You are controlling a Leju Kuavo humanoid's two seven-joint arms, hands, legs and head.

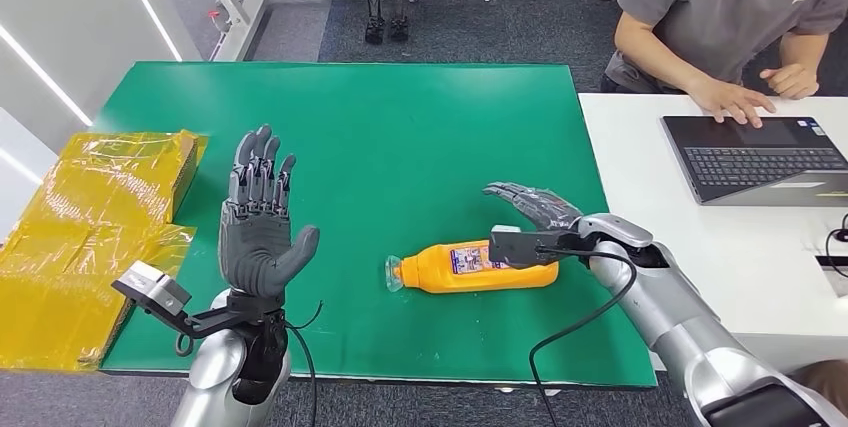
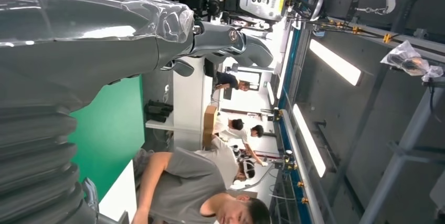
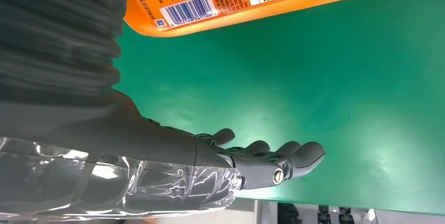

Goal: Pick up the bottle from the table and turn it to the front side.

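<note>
The orange bottle (image 1: 478, 266) is lying on its side on the green worktop (image 1: 400, 127), cap pointing toward the left hand (image 1: 258, 222). The right hand (image 1: 535, 209) is hovering just beside its base, fingers spread, holding nothing. The left hand is standing upright, open and empty.

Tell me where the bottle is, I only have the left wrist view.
Observer: The orange bottle lies on its side on the green table, cap toward the robot's left.
Operator: Is the right robot hand gripping it?
Observer: No. The right robot hand is open by the bottle's base end, fingers straight.
Operator: Which face shows?
Observer: The right wrist view shows the barcode label.
</note>
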